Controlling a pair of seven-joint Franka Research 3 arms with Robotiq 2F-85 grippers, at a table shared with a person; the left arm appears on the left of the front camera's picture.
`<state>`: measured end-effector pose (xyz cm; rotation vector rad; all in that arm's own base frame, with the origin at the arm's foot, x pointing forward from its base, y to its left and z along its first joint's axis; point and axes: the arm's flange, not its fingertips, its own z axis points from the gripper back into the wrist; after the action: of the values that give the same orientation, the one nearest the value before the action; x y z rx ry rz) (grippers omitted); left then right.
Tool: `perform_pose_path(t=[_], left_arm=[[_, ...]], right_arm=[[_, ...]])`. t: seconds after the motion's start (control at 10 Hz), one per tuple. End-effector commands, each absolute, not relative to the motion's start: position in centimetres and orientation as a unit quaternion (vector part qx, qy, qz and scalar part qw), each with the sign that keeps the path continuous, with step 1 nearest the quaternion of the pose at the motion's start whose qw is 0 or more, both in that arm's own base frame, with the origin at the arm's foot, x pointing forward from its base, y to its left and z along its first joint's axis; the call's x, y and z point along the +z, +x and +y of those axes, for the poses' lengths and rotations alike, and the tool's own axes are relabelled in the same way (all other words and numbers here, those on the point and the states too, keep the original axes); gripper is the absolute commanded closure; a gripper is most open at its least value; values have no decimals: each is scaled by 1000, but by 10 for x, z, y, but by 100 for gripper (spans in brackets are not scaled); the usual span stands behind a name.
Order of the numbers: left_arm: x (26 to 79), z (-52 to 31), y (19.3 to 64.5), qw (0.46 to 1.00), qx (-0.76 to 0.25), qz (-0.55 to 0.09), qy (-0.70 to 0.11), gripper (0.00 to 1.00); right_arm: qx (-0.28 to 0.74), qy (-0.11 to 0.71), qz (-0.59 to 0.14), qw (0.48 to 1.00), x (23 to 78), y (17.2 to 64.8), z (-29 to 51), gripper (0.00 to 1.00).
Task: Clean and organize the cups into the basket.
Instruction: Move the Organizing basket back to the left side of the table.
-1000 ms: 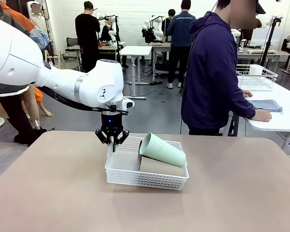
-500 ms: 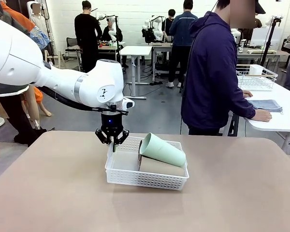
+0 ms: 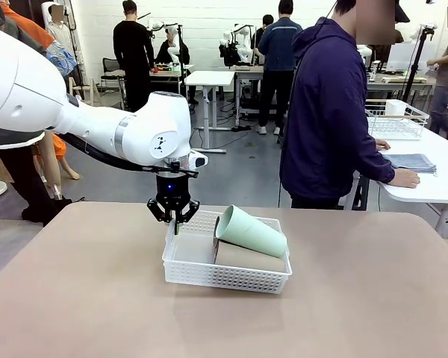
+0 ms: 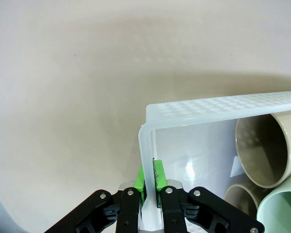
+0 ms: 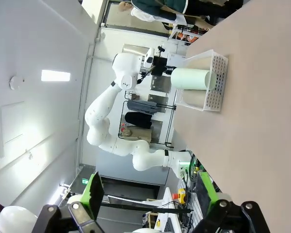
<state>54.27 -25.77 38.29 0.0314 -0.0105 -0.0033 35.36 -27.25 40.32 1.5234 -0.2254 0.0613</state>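
Observation:
The white perforated basket (image 3: 224, 280) sits mid-table. A pale mint cup (image 3: 250, 231) lies on its side across the top of a tan cup (image 3: 246, 258) inside it. My left gripper (image 3: 175, 216) hangs at the basket's far left corner. In the left wrist view that gripper (image 4: 149, 177) is shut, green pads pinching the basket wall (image 4: 145, 145). Two tan cups (image 4: 262, 150) and the mint cup (image 4: 281, 213) lie mouth-on inside. My right gripper (image 5: 150, 187) is open and empty, far from the basket (image 5: 216, 87) and the mint cup (image 5: 191, 78).
A person in a dark blue hoodie (image 3: 328, 112) stands at the far side, turned toward a white side table with a wire basket (image 3: 396, 119) and a folded cloth (image 3: 411, 160). The tan tabletop (image 3: 97, 298) spreads around the basket.

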Motion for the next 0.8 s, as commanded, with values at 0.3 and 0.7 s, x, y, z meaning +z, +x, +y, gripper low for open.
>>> perform_pose_path(t=[0.3, 0.7], left_arm=[[383, -258, 543, 1000, -2, -5, 16, 93], [370, -128, 539, 994, -90, 9, 65, 93]], right_arm=[[27, 692, -102, 714, 402, 352, -272, 0], [27, 692, -102, 714, 402, 352, -272, 0]])
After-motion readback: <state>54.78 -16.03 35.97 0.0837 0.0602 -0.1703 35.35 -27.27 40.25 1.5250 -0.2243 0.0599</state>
